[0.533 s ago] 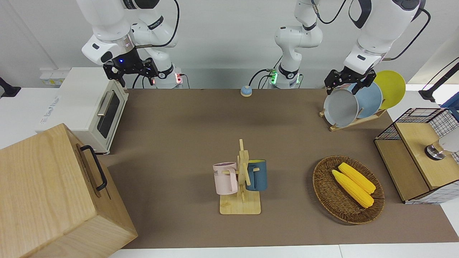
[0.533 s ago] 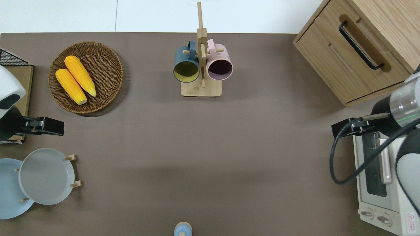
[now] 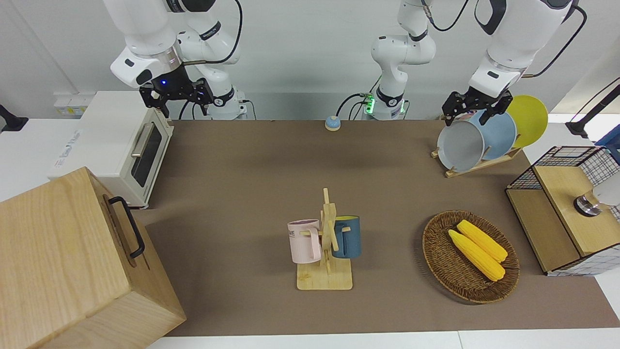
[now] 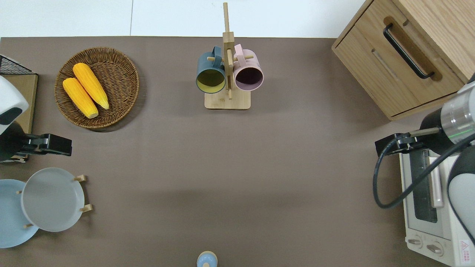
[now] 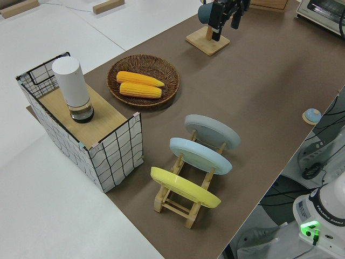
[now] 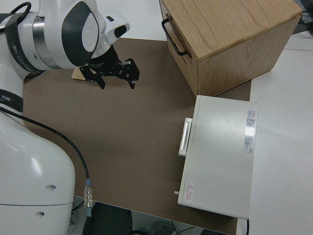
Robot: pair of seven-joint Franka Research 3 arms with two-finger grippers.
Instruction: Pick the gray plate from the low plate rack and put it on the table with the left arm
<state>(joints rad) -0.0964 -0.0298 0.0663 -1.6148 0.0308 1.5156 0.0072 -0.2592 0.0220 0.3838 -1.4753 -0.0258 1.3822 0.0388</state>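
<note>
Since the earlier frame the left gripper [image 3: 476, 107] has hardly moved and is still by the gray plate [image 3: 460, 144], its wrist angled down with the 2 fingers spread wide and holding nothing, the fingertips just above the plate's upper rim. That plate leans in the low plate rack [image 3: 477, 165] near the table [image 3: 242, 194] corner at the left arm's end on the robots' edge, as the 1st of 3 plates, with a light-blue plate [image 3: 501, 133] and a yellow plate [image 3: 530, 116] slotted beside it. At the opposite end the right gripper [image 3: 177, 94] is parked with its fingers apart.
</note>
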